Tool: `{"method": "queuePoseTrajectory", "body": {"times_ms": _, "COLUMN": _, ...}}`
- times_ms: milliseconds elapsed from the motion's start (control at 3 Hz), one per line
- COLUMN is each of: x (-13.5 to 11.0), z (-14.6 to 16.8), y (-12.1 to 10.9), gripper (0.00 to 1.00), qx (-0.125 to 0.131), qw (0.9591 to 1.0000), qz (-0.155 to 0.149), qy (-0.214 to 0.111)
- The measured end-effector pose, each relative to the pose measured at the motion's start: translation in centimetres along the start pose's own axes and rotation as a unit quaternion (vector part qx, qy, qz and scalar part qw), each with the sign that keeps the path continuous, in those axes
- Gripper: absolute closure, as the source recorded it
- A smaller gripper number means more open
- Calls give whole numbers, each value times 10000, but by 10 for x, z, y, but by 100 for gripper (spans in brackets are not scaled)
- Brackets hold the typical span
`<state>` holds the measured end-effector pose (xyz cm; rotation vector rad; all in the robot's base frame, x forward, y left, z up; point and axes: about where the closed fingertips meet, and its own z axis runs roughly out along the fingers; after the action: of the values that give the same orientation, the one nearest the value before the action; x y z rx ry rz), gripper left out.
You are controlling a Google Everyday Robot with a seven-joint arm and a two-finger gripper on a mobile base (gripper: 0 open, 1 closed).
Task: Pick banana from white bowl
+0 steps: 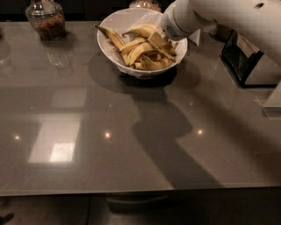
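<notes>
My tool sits at the end of my one white arm, low over the right-hand rim of the white bowl. It is just above the heap of banana pieces and seems to touch the topmost one. From this angle I cannot tell how far open my tool is, or whether it holds anything. There is one bowl, and the banana pieces lie inside it, overlapping too much to count. One long piece pokes out over the left rim. The bowl stands toward the back of the glossy grey surface. One glass jar stands at the back left, well apart from the bowl. A second jar shows just behind the bowl, and one dark stand is on the right.
</notes>
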<state>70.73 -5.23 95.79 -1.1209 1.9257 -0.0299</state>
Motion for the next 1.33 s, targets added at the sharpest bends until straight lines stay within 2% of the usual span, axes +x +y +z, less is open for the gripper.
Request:
{"method": "queuePoseTrajectory", "body": {"times_ms": 333, "x": -1, "z": -14, "y": -2, "gripper": 100, "qx": -317, "qw": 9969, "qz": 138, "qy": -714}}
{"method": "queuePoseTrajectory", "body": {"times_ms": 667, "x": -6, "z": -32, "y": 4, "gripper": 100, "qx": -792, "qw": 9851, "qz": 270, "qy": -1500}}
{"method": "queuePoseTrajectory", "body": {"times_ms": 1000, "x": -15, "z": -50, "y": 14, "gripper": 100, "qx": -1209, "qw": 9686, "qz": 212, "qy": -2164}}
{"method": "queuePoseTrajectory", "body": {"times_ms": 1333, "x": -21, "z": -70, "y": 24, "gripper": 100, "qx": -1561, "qw": 9520, "qz": 124, "qy": -2630}}
